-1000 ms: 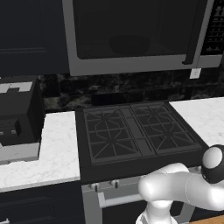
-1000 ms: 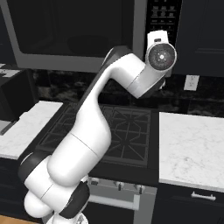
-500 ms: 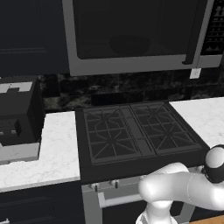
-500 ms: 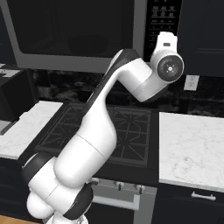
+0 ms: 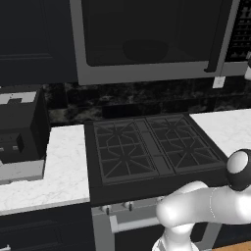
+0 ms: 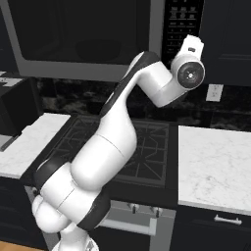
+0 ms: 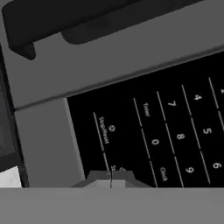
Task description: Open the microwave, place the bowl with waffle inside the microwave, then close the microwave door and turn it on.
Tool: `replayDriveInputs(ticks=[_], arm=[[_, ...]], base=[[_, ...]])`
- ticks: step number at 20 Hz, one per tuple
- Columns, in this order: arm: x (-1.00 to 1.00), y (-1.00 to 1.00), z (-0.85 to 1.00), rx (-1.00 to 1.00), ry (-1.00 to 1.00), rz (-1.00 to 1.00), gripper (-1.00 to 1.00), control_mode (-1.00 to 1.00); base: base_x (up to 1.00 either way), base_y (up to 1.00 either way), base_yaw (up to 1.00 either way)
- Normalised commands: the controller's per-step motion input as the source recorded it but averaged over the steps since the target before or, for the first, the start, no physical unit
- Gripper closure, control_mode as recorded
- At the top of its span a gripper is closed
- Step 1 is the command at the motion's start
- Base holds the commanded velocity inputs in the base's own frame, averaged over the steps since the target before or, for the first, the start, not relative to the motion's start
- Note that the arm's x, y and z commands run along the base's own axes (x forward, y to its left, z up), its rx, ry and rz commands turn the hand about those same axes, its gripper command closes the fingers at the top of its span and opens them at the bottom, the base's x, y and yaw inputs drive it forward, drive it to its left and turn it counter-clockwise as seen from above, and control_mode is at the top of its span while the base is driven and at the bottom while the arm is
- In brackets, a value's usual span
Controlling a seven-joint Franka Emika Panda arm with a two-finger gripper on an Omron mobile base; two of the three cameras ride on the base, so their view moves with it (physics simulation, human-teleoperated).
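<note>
Microwave (image 5: 147, 39) fills the upper middle of the left base view, mounted above the stove (image 5: 152, 147); also across the top of the right base view. Microwave door (image 6: 83, 39) sits flush with the frame, closed, its black bar handle (image 5: 219, 37) at upper right of the left base view. A dim round shape behind the glass, centre of the window; cannot tell what it is.

Arm is raised toward the dark button panel (image 6: 182, 24), upper middle-right of the right base view. The gripper (image 7: 110, 180) shows at bottom centre of the hand view, fingers pressed together with just a thin seam between them, tips right at the panel's bottom rows near a partly hidden "St…" label. Whether they actually touch the panel, cannot tell. Number keys 0, 4, 5, 6, 7, 8, 9 readable, rotated, on the right of the hand view.

Black boxy appliance (image 5: 19, 132) on the white marble surface (image 5: 59, 171), left side of the left base view. Wall outlet (image 6: 214, 92) at right of the right base view.
</note>
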Motion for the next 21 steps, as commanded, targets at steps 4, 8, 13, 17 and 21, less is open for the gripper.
replayDriveInputs(ticks=[4,8,13,17,21], arm=[[0.63,-0.19,-0.02,0.12,0.0,-0.03,1.0,-1.0],[0.58,-0.19,-0.11,0.1,0.0,-0.02,1.0,-1.0],[0.12,-0.19,-0.1,0.06,-0.03,0.0,1.0,-1.0],[-0.88,-0.61,0.0,0.09,-0.17,0.0,1.0,-1.0],[-1.0,-0.56,-0.03,0.06,-0.18,0.0,1.0,-1.0]], base=[[0.0,0.0,0.0],[0.0,0.0,0.0],[0.0,0.0,0.0],[0.0,0.0,0.0],[0.0,0.0,0.0]])
